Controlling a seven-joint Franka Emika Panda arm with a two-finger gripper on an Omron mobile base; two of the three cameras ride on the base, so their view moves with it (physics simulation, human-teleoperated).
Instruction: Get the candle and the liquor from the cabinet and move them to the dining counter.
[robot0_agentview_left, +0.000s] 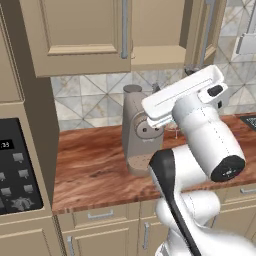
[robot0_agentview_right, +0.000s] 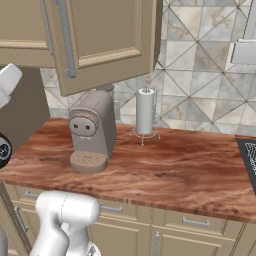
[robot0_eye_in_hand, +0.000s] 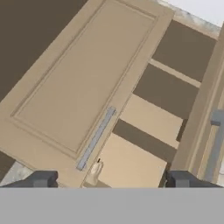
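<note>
My claw (robot0_eye_in_hand: 109, 179) w/ tips spread wide, holding nothing, faces the cabinet (robot0_eye_in_hand: 83, 78). Right door open; candle (robot0_eye_in_hand: 94, 171) sits on the bottom shelf, just ahead btwn the tips.

- The cabinet (robot0_agentview_left: 82, 35) runs off the top edge in both base views — its upper part is cut away.
- Low on the bottom shelf, in the hand view, sits a small pale lump (robot0_eye_in_hand: 95, 170), too small to name for sure.
- The coffee machine (robot0_agentview_left: 137, 132) is partly covered by the arm (robot0_agentview_left: 200, 125) in the left base view.
- The paper towel roll (robot0_agentview_right: 145, 111) is clear from the right; from the left the arm hides it.
- The oven panel (robot0_agentview_left: 12, 170) is cut by the left edge.
</note>
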